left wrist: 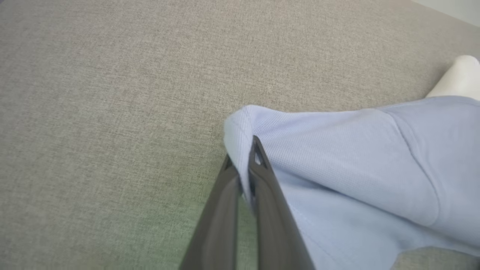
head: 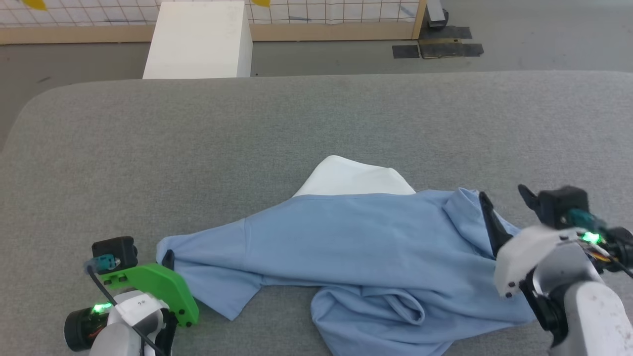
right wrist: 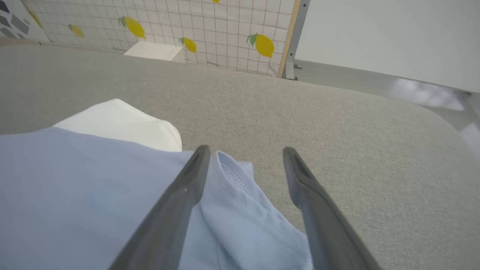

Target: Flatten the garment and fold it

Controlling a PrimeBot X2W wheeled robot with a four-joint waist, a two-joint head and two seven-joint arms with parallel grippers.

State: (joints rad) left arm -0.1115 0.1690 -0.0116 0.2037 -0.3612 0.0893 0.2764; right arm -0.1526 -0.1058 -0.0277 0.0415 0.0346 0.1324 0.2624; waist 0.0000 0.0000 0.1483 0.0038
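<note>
Stretching left to right across the lower frame, the garment (head: 356, 237) lies rumpled on the surface (head: 198, 138). My left hand (left wrist: 242, 155) is clamped on its sleeve cuff (left wrist: 240, 123); my right hand (right wrist: 245, 150) stands apart, straddling the opposite edge.

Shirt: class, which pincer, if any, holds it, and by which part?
The left pincer grips the shirt by the cuff edge of its sleeve; the right pincer stands open, holding nothing.

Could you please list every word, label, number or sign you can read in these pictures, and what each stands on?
None can be read.
A small dark marking on the white wrist cover behind the left tool is too small to read.
The lemon-print panel has no lettering.
</note>
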